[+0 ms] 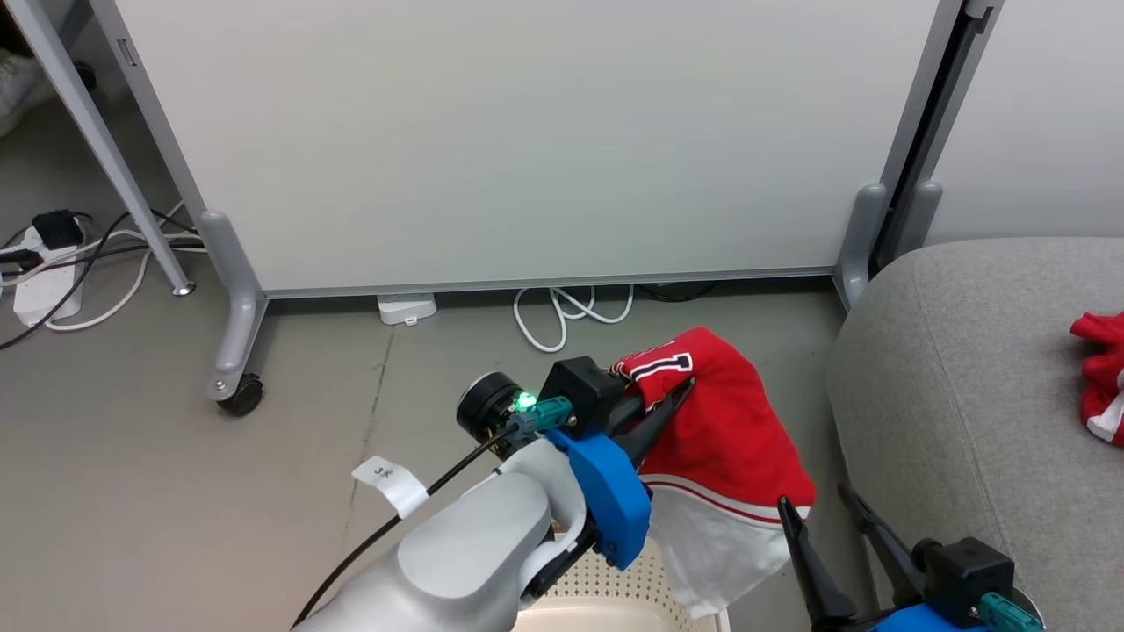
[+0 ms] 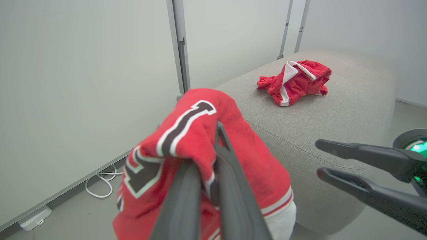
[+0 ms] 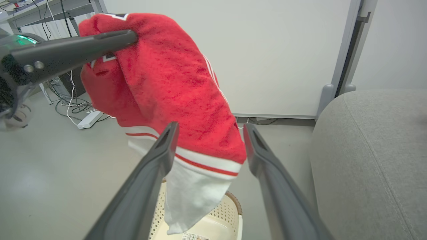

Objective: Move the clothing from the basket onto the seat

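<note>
A red garment with white stripes and black-and-white lettering [image 1: 729,430] hangs in the air above the basket [image 1: 606,592], and my left gripper [image 1: 672,395] is shut on its upper fold. The left wrist view shows the same fabric [image 2: 186,133] bunched around the left gripper [image 2: 208,146]. My right gripper [image 1: 817,509] is open at the lower right; in the right wrist view the white hem [image 3: 196,186] hangs between its fingers [image 3: 171,133]. A second red garment [image 2: 295,81] lies crumpled on the grey seat [image 1: 957,377]. The cream basket [image 3: 230,213] sits below the hem.
A white partition panel [image 1: 527,140] on castor feet [image 1: 239,393] stands behind. Cables [image 1: 571,312] and power strips [image 1: 44,281] lie on the floor along it. The seat [image 3: 373,150] is close on the right of the basket.
</note>
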### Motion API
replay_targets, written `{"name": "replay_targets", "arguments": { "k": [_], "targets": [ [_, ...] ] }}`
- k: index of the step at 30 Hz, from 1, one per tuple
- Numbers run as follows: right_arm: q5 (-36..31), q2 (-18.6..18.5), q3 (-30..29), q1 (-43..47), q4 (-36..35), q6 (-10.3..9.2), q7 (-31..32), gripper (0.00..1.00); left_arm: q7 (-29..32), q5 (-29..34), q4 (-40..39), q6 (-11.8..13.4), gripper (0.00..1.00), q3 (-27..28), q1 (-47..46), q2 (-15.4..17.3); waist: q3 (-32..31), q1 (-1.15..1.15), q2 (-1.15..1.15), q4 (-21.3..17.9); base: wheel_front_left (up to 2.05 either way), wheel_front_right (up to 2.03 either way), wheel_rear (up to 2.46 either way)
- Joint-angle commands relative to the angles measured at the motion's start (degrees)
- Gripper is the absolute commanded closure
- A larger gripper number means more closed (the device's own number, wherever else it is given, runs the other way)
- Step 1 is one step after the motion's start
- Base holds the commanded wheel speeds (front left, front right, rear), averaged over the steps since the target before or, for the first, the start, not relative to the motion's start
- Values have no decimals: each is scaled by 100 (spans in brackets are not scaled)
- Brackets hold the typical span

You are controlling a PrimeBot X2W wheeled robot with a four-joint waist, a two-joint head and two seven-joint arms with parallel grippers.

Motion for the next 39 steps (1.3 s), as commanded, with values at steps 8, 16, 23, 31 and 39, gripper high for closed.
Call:
{"name": "replay_targets", "arguments": {
  "k": [8,16,23,31,39],
  "targets": [
    [49,-2,84,32,53,3,-14,0,11,-443,-252,96,100,-214,-565,-3,-11,0,-1,32,0,0,0],
    [24,-2,78,6,41,3,4,0,-90,-709,-368,238,100,-408,-857,-3,7,0,-1,20,0,0,0],
    [17,-2,68,3,32,3,19,0,-173,-795,-378,295,100,-583,-885,-3,12,0,-1,-1,0,0,0],
    [28,-2,-35,26,58,3,22,0,-222,-924,-351,320,100,-692,-880,-4,27,0,-1,-39,0,0,0],
    [-72,-1,-201,-101,106,3,88,0,-243,-980,-392,326,100,-742,-864,-2,67,0,-1,-30,0,0,0]
  ]
}}
